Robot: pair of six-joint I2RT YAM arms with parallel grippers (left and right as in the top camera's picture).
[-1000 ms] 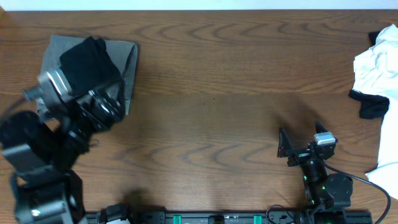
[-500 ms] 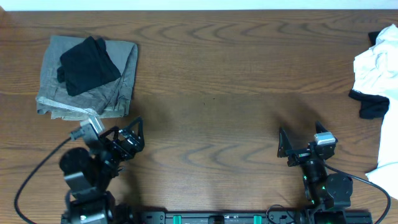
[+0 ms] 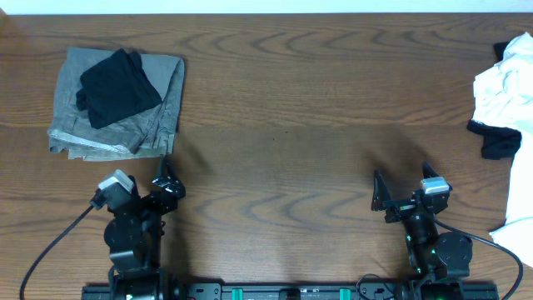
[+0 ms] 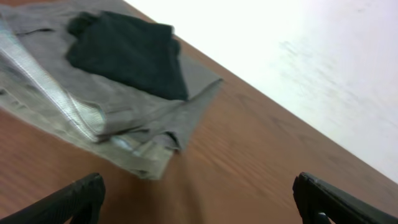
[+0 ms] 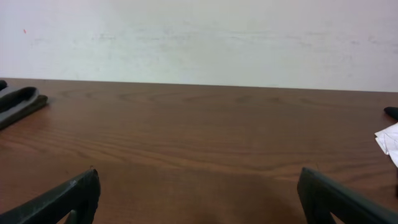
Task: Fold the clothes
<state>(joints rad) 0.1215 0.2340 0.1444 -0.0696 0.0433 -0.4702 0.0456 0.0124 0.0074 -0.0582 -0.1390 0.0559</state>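
A folded black bundle (image 3: 118, 86) lies on top of a folded grey garment (image 3: 158, 125) at the table's far left. Both show in the left wrist view, the black bundle (image 4: 130, 53) on the grey garment (image 4: 93, 118). A heap of white clothes (image 3: 505, 92) with a black piece (image 3: 498, 140) lies at the right edge. My left gripper (image 3: 154, 185) is open and empty, near the front edge just below the grey stack. My right gripper (image 3: 401, 190) is open and empty at the front right; its fingers (image 5: 68, 198) frame bare table.
The wooden table (image 3: 291, 125) runs between the two piles. A white wall (image 5: 199, 37) stands behind its far edge. A corner of the white heap (image 5: 388, 138) shows at the right of the right wrist view.
My left arm has drawn back from the stack at the far left to the front edge, leaving the black bundle on the grey garment. The right arm has not moved.
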